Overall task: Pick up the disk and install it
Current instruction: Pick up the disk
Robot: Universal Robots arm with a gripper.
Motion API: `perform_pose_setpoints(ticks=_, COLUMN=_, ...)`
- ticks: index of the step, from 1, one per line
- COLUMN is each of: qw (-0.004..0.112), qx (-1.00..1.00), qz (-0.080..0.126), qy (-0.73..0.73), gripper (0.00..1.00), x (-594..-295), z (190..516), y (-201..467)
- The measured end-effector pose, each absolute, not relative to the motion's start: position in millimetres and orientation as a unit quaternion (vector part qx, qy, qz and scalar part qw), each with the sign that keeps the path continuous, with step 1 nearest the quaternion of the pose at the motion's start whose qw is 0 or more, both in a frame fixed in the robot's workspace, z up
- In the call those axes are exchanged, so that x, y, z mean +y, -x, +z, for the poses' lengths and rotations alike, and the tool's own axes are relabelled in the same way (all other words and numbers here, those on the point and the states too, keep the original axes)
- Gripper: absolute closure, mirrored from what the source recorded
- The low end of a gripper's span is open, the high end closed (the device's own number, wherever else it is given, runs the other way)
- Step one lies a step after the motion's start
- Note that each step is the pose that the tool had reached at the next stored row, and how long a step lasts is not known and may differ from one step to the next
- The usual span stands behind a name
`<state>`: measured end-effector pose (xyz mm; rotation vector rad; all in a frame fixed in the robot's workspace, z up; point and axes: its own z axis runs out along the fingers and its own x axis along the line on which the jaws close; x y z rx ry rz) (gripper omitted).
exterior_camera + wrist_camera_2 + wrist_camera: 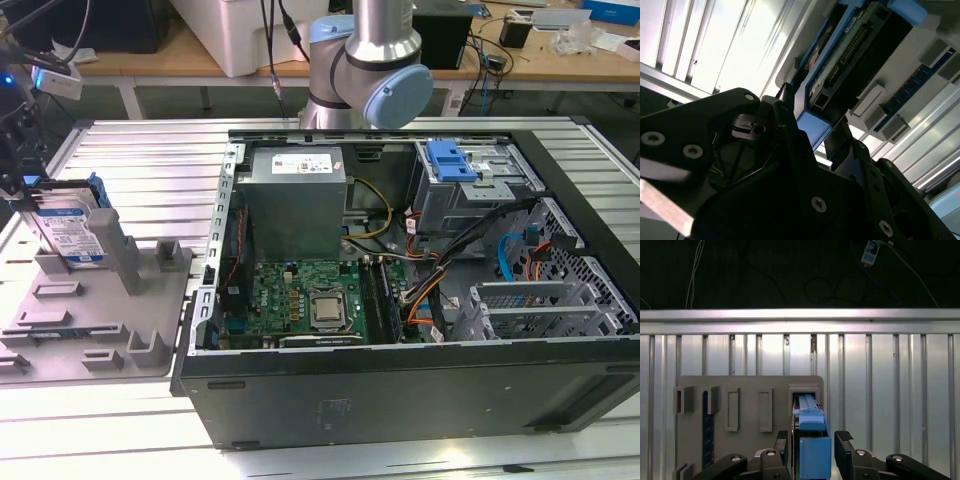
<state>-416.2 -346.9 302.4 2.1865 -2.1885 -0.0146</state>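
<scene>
Currently the gripper [22, 185] is positioned over the disk [72, 232], which is stood on edge in a grey fixture [150, 300]. It is bracketed between the parted jaws, unclamped, a slim gap being visible beside one finger [844, 439]. Well away from the jaws, the open computer case [400, 400] is seen.

Looks past a black, screw-studded metal gripper [814, 120], fingers [788, 114] parted to either side of the blue plastic carrier bracket [816, 131] framing a flat silver disk [850, 55], edge-on with connector pins showing, seated in a grey plastic holder [905, 60] on a bright ribbed aluminium table [715, 40].
</scene>
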Motion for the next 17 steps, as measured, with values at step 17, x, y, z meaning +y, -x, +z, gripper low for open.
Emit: perform_pose_setpoints(ticks=17, qw=0.024, qx=-0.706, qz=-0.005, qy=-0.707, gripper=0.51, x=-346.8, z=299.6, y=417.6)
